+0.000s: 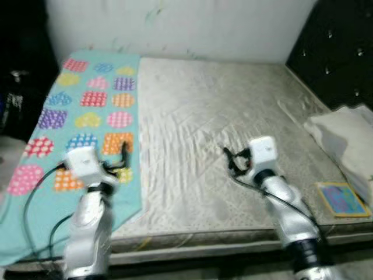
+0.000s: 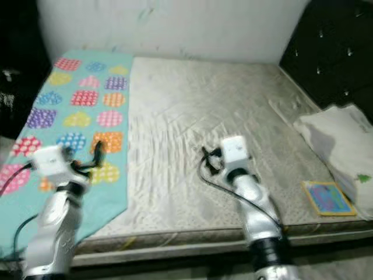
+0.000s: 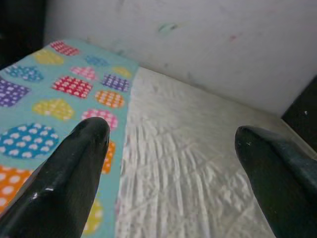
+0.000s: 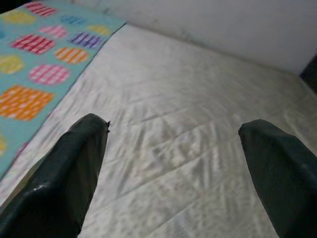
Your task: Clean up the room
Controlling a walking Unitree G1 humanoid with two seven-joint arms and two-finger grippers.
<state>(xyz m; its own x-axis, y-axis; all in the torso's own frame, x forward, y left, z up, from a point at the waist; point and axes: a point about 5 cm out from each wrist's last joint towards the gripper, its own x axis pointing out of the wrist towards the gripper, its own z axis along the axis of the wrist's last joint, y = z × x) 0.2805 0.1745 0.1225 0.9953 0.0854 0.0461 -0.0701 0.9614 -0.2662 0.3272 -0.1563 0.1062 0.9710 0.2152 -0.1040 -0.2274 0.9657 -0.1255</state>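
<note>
A turquoise bedsheet printed with coloured spotted patches [image 1: 87,116] is seen spread along the left side of a bare, cream quilted mattress [image 1: 215,128], its near end hanging over the bed's front edge. The left pincer [image 1: 124,153] is held released above the sheet's inner edge, and the right pincer [image 1: 230,160] is held released above the middle of the mattress, nothing being gripped by either. At the right, a white pillow [image 1: 344,137] is laid against a black tufted headboard [image 1: 338,52], with a small yellow-bordered colourful book [image 1: 342,199] lying just in front of it near the mattress corner
</note>
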